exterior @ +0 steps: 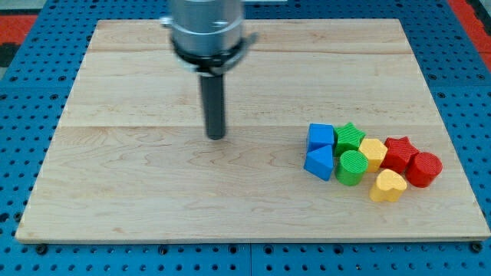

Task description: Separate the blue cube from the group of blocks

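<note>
Blue cube (321, 136) still in cluster, right-centre, touching green star (350, 136). My tip (216, 136) centre frame, well apart. No claw visible. Separation not started.

Single high frontal view, whole board (153, 207)

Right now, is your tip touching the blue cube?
No, my tip stands apart, well toward the view's left of the blue cube.

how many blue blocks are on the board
2. The blue cube sits at the left end of the group, at its top; the blue triangular block touches it just below. None seems hidden. My tip stands apart, to the view's left.
</note>
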Available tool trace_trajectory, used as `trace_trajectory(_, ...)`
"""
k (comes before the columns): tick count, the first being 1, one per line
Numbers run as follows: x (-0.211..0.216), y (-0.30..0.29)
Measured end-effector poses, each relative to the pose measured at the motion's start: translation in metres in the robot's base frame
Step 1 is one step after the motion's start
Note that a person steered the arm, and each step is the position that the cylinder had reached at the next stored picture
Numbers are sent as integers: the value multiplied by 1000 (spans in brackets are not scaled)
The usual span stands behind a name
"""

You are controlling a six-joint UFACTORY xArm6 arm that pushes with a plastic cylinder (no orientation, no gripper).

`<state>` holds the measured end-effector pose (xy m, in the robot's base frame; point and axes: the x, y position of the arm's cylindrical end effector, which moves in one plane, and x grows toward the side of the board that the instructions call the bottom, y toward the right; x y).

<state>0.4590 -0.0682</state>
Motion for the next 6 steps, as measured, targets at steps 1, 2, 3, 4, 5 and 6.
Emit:
trace_trajectory(1,1,-12)
trace_trajectory(2,74,-9)
trace_trajectory(3,126,52)
trace_trajectory(4,122,161)
trace_trajectory(5,87,152)
trace_trajectory(6,39,144)
